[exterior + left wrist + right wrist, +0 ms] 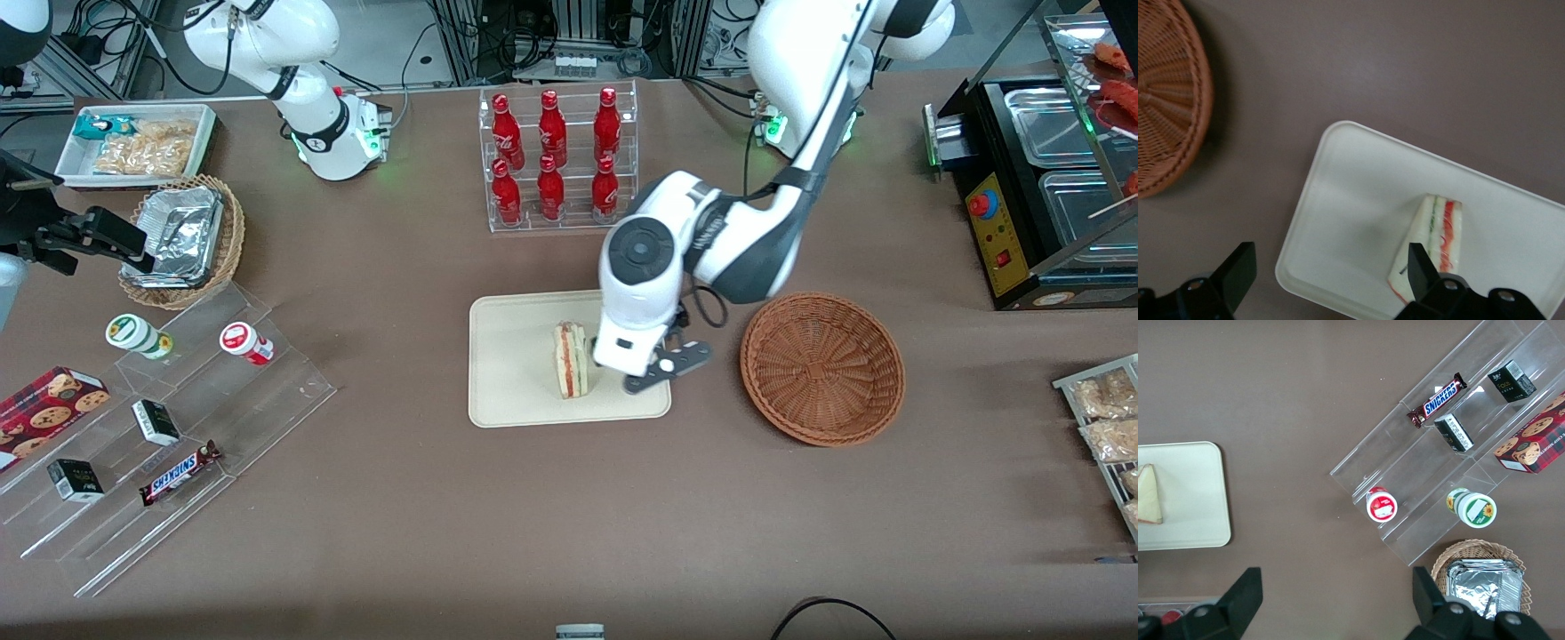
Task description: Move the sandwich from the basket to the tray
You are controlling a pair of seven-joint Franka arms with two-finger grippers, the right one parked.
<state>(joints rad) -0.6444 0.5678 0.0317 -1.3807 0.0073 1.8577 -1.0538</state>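
The sandwich (571,360) rests on the cream tray (516,382) with its pink, orange and green layers showing, and nothing holds it. It also shows on the tray (1358,213) as a sandwich (1435,233) in the left wrist view. My left gripper (624,357) hovers over the tray's edge nearest the basket (822,369), just beside the sandwich. The gripper (1328,270) is open, its black fingers (1238,273) spread wide with nothing between them. The reddish-brown basket (1165,100) holds nothing. The right wrist view shows the sandwich (1148,495) on the tray (1191,500).
A clear rack of red bottles (556,156) stands farther from the front camera than the tray. A stepped acrylic stand (169,436) with snacks, a tan basket of foil containers (182,240) and a white snack tray (138,142) lie toward the parked arm's end. A black appliance (1031,187) stands toward the working arm's end.
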